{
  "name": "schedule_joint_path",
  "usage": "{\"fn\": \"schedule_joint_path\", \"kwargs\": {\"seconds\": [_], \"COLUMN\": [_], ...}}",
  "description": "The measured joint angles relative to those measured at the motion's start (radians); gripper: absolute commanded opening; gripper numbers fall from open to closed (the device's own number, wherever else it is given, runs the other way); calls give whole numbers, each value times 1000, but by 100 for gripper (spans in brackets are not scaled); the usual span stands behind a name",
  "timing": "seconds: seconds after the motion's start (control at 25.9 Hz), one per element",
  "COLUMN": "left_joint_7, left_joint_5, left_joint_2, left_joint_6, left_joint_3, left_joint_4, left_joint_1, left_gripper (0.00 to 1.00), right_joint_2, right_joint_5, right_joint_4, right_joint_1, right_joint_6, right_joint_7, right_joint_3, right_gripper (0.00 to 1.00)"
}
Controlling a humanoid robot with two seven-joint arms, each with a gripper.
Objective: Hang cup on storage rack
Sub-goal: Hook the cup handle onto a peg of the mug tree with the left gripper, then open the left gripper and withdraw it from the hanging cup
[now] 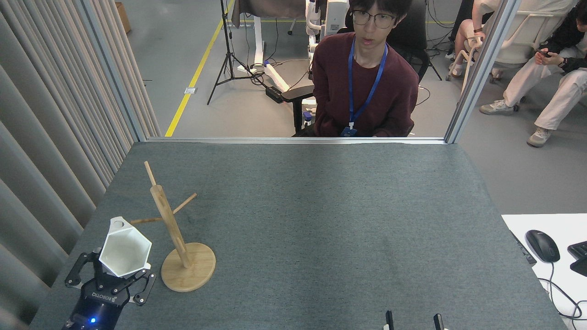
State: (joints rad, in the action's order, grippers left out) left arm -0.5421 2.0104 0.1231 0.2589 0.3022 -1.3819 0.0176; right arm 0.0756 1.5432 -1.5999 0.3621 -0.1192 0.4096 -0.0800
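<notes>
Head view: grey felt table [321, 220], curtained room.

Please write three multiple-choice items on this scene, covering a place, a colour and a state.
1. Where is the cup relative to the storage rack?
A. on its left
B. on its right
C. on its top peg

2. What colour is the cup?
A. blue
B. white
C. black

3. What is the left gripper doing?
A. hanging open and empty
B. gripping the rack
C. holding the cup

Answers: 1 A, it sits left of the post; 2 B, its walls are white; 3 C, its fingers close around the cup's base.
</notes>
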Motion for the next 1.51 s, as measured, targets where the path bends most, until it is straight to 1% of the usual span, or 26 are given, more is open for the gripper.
{"fn": "schedule_joint_path", "kwargs": {"seconds": [0.19,0.46,0.58,0.62,0.66,0.7,0.73,0.77,0.81,1.0,1.2,1.35,1.51], "left_joint_7": [-5,-7,-7,-7,-7,-9,-11,-11,-11,-11,-10,-9,-8], "left_joint_5": [4,11,44,57,68,77,84,89,92,93,85,62,7], "left_joint_2": [15,18,18,17,17,17,16,16,14,7,4,-4,-7], "left_joint_6": [-40,-51,-53,-55,-60,-67,-73,-78,-85,-93,-94,-92,-85], "left_joint_3": [-40,-53,-63,-70,-77,-86,-93,-100,-105,-114,-108,-78,-52], "left_joint_4": [48,76,78,78,78,78,79,79,80,100,115,107,95], "left_joint_1": [21,55,60,62,62,63,63,63,65,84,81,24,-50], "left_gripper": [15,15,15,16,19,29,43,73,100,100,100,100,100], "right_joint_2": [2,4,3,2,2,1,1,0,0,0,1,0,-1], "right_joint_5": [0,-1,-1,-1,-1,-1,-2,-2,-2,-7,-9,-9,-9], "right_joint_4": [1,3,4,5,6,7,7,8,9,17,24,26,26], "right_joint_1": [0,0,0,1,1,1,1,1,1,0,0,0,-1], "right_joint_6": [0,1,1,1,1,1,1,0,-1,-1,-1,-2,-2], "right_joint_7": [-2,-3,-3,-3,-3,-3,-4,-7,-8,6,15,16,16], "right_joint_3": [1,2,2,2,2,2,2,2,3,4,5,5,5], "right_gripper": [98,98,98,98,98,98,98,98,98,98,98,98,98]}}
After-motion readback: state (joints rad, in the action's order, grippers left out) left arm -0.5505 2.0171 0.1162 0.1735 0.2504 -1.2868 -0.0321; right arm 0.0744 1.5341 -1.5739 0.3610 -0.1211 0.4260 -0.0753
